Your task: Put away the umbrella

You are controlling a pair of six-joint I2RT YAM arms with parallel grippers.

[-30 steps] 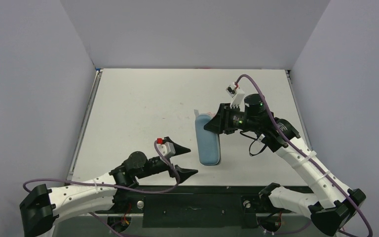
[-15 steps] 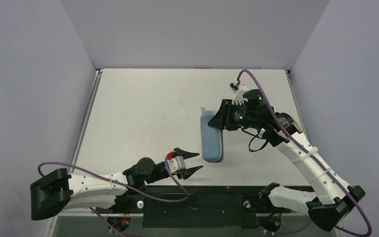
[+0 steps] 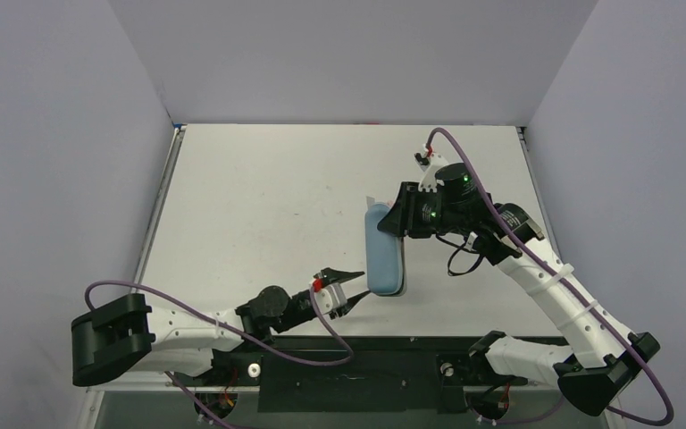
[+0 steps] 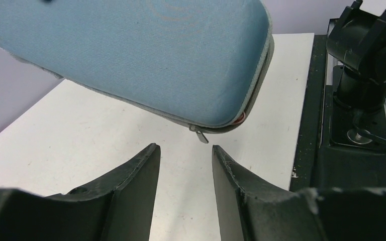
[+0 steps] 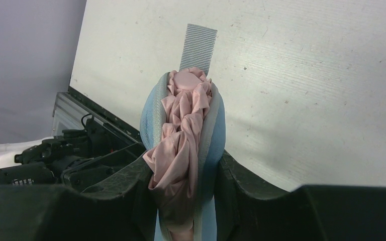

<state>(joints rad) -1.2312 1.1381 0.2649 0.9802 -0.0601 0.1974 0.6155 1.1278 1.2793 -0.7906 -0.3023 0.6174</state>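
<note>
Though hidden overhead, umbrella [image 5: 181, 135] fills case [image 4: 130, 55] gripped by right fingers [image 3: 391, 223]; left fingers [image 4: 183, 150] gape

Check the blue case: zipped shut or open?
Open. The right wrist view shows the pink umbrella bulging through the gap between the halves of the case, which the right gripper squeezes.
</note>
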